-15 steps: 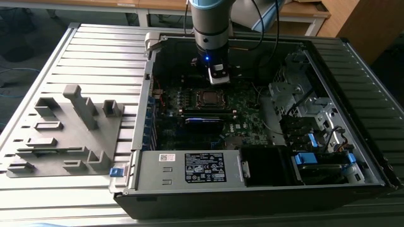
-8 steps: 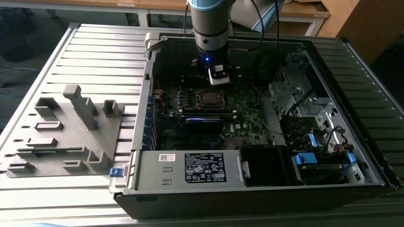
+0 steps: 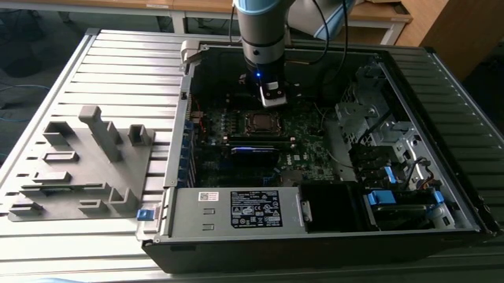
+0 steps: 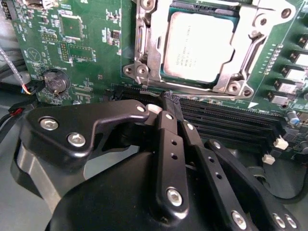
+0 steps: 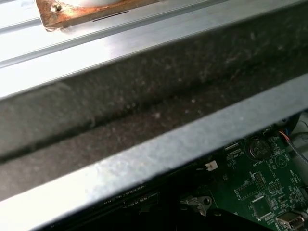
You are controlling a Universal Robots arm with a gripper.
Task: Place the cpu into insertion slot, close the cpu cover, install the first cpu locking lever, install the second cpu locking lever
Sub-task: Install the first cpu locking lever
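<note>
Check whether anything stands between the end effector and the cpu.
Nothing visible does. In the second wrist view, only low memory slots lie between the end effector and the cpu, framed by the cpu cover.

The cpu (image 4: 199, 45) sits in the insertion slot (image 4: 204, 6), cpu cover (image 4: 147, 43) down around it.

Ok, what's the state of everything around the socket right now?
cpu: seated, metal top up.
cover: down, framing the cpu.
gripper: jaws shut, holding nothing, tips by the cover's edge.
memory slots: empty in the second wrist view.
coin battery: in its holder.
case: lying flat, side open.
</note>
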